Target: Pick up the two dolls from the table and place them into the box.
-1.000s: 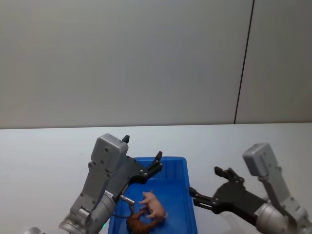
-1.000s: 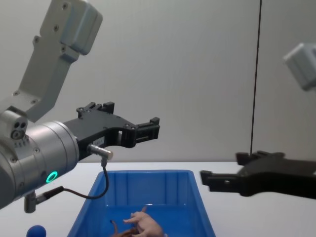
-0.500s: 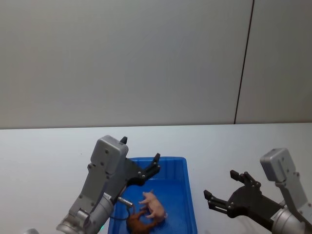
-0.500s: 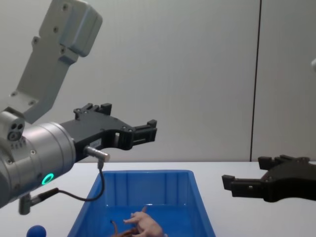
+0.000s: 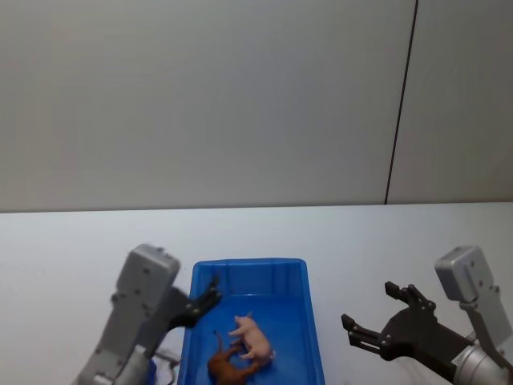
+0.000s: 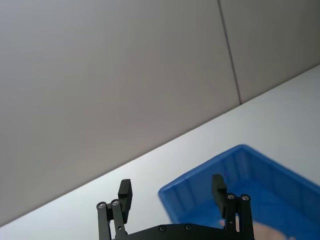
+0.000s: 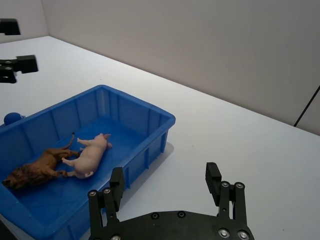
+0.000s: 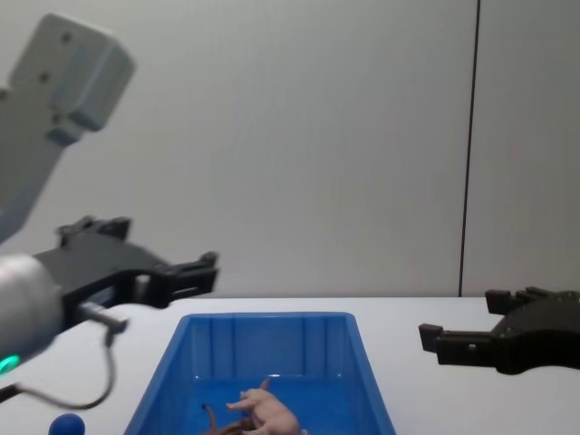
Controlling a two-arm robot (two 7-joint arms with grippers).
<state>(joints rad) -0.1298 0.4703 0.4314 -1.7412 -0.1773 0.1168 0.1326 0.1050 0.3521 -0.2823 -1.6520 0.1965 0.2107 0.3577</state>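
pale pink plastic pig figurine (image 5: 253,338) and brown maned plastic lion figurine (image 5: 228,368) lie side by side inside the bright blue rectangular plastic bin (image 5: 248,263), lion at the pig's 7 o'clock; left gripper (image 6: 171,186) hovers with fingers apart at the bin's 9 o'clock, right gripper (image 5: 369,305) likewise spread at 3 o'clock above the flat white table (image 5: 361,241)

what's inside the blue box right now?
The pink pig and brown lion lie on their sides on the floor of the box, side by side. Nothing else shows inside; the near wall in the right wrist view hides a strip of floor.
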